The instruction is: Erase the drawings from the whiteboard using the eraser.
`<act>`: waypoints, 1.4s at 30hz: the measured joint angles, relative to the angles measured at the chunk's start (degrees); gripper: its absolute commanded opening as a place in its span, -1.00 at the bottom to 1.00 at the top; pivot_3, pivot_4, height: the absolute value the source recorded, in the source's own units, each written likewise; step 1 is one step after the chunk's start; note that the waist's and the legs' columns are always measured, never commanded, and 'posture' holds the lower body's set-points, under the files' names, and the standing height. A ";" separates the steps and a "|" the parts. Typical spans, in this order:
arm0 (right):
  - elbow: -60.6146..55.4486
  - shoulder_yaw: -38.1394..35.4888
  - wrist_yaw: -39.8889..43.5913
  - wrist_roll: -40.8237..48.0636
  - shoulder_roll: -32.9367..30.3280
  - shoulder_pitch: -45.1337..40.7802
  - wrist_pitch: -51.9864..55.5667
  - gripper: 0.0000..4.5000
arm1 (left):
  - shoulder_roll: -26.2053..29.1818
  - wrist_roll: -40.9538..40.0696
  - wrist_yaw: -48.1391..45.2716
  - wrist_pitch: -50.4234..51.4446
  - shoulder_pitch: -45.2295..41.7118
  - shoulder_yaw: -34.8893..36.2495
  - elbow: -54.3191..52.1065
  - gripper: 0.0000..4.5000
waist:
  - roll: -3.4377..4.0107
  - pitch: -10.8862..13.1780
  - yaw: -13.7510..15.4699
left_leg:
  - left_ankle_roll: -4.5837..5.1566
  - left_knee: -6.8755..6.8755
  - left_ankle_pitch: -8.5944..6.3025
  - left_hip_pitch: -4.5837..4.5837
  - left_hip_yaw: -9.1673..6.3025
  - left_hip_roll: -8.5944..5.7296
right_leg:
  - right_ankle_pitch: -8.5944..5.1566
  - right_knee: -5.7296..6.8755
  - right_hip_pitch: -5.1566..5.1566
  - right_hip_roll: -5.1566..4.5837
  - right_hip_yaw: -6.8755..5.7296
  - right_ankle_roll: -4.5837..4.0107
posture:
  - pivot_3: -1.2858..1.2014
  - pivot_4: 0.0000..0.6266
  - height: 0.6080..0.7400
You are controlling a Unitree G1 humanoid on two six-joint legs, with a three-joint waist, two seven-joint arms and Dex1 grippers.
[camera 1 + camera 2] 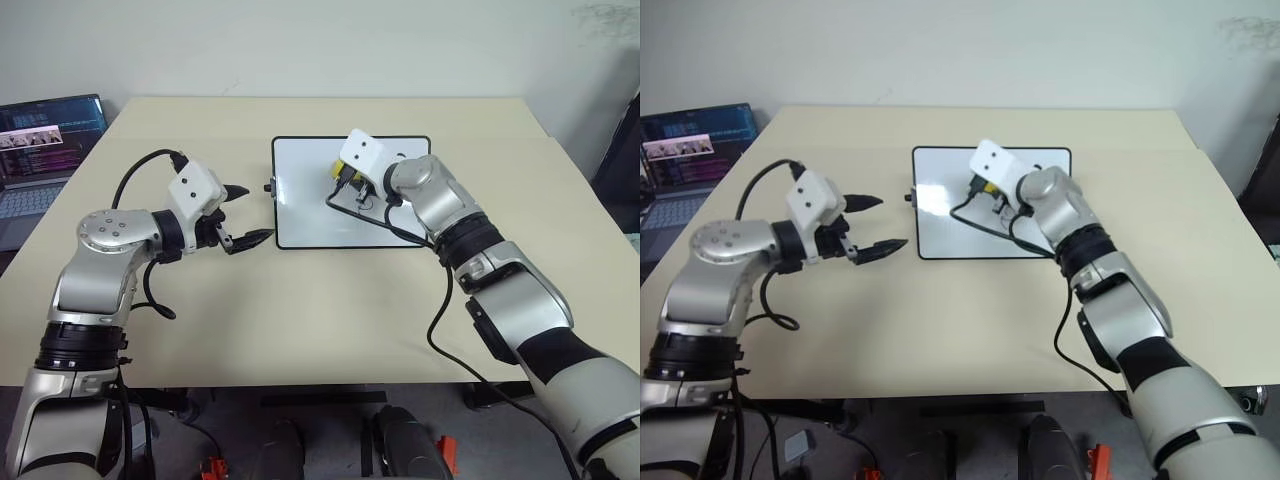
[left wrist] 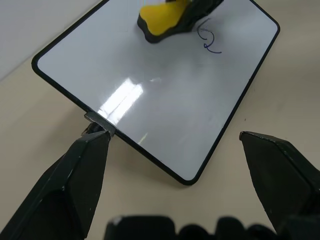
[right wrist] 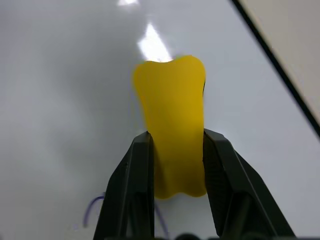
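The right pincer (image 3: 175,165) grips the yellow eraser (image 3: 172,120), pressed on the whiteboard (image 1: 300,200). Remaining squiggle (image 2: 209,41) lies at 6 o'clock, just this side of the eraser. Left pincer (image 1: 245,215) stands wide, empty.

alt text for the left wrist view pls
A glossy whiteboard lies on a tan table, with the yellow eraser pressed on its far part beside a blue squiggle. The left gripper is open in the foreground, one finger by a small knob on the board's edge.
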 measured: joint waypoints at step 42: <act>-28.48 -7.75 15.76 6.01 -19.96 9.11 10.95 -0.56 | 4.34 -0.83 -2.71 0.38 -2.00 1.19 0.35 1.00 | 0.06 0.09 1.41 | 0.05 -0.09 0.02 -0.33 -0.05 0.00 | 0.00 -0.17 -0.23 -0.02 -0.10 -0.01 | 0.03 -0.52 1.00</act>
